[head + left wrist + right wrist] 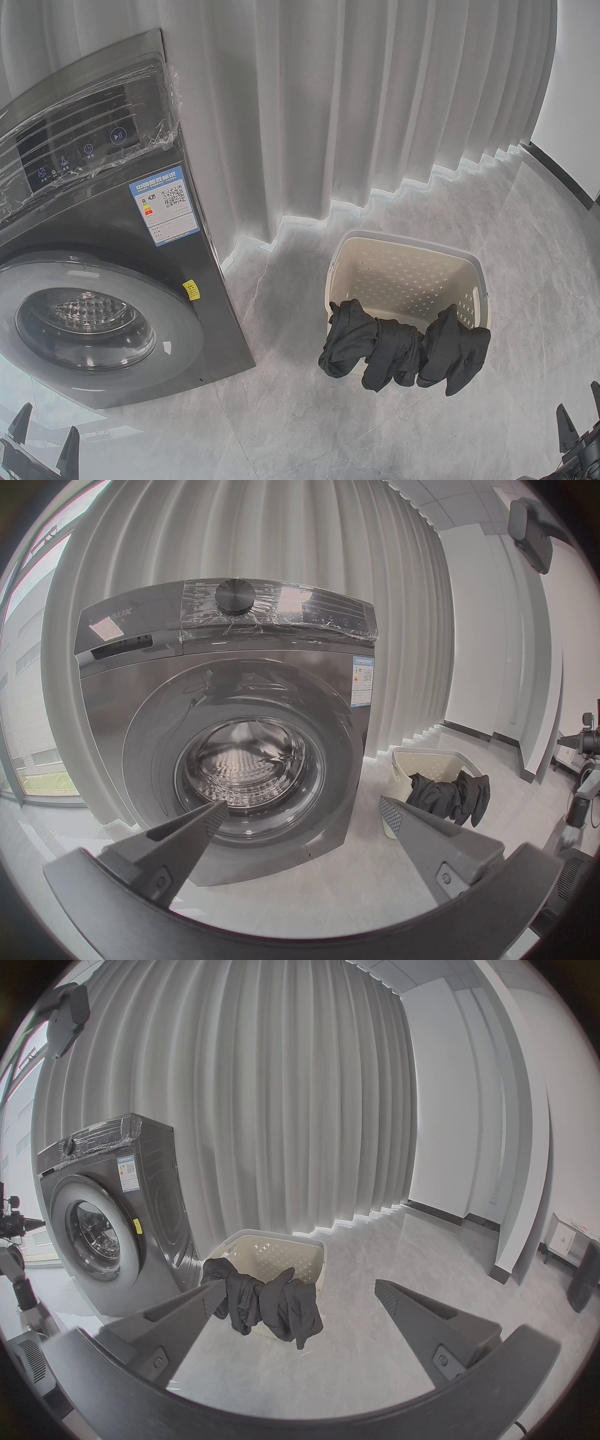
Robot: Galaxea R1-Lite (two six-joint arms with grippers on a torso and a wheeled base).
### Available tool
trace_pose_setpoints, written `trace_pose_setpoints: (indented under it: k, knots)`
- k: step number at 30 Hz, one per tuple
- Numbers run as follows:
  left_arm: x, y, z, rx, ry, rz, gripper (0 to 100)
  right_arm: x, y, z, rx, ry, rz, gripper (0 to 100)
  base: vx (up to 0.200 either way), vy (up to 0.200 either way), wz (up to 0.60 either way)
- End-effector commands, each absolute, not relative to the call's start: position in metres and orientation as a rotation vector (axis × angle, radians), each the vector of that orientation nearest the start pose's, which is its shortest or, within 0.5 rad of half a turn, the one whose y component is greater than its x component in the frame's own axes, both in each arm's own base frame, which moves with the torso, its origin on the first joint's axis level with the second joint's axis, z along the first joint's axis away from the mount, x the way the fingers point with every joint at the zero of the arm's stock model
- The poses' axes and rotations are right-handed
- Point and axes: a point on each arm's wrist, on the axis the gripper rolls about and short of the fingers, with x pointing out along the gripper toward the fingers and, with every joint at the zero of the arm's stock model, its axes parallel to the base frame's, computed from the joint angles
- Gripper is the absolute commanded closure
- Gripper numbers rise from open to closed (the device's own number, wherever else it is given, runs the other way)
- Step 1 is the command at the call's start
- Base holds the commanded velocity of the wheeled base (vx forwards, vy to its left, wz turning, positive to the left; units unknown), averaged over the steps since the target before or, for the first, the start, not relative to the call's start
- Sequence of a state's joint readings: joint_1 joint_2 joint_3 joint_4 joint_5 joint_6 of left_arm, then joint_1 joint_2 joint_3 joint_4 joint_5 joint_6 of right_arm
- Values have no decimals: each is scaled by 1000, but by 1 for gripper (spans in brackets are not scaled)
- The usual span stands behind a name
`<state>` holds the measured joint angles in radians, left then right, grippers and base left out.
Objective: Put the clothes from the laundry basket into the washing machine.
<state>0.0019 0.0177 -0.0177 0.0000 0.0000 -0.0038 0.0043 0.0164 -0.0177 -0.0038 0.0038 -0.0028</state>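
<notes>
A cream laundry basket stands on the grey floor with dark clothes draped over its near rim. The basket and clothes also show in the left wrist view, as do the basket and clothes in the right wrist view. A grey front-loading washing machine stands at the left, its round glass door shut. My left gripper is open and empty, facing the machine's door. My right gripper is open and empty, short of the basket.
White curtains hang behind the machine and basket. A white wall with a dark skirting runs at the far right. Bare grey floor lies between me, the machine and the basket.
</notes>
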Motion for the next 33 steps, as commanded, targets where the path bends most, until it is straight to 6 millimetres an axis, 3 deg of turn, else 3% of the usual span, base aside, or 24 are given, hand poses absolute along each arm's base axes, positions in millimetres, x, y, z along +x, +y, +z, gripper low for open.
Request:
trace_pose_setpoints:
  k: [1,7,19,28,33]
  knots:
    - [-23,0,76,-3,-2,5,0,-22,0,76,-3,11,9,0,0,-200,0]
    - [-23,0,76,-3,-2,5,0,-22,0,76,-3,11,9,0,0,-200,0]
    - [-23,0,76,-5,-2,5,0,-22,0,76,-3,11,9,0,0,0,0]
    - [-23,0,75,-3,2,3,0,-22,0,76,-3,11,9,0,0,-200,0]
    - [-23,0,76,-3,0,3,0,-22,0,76,-3,11,9,0,0,0,-120]
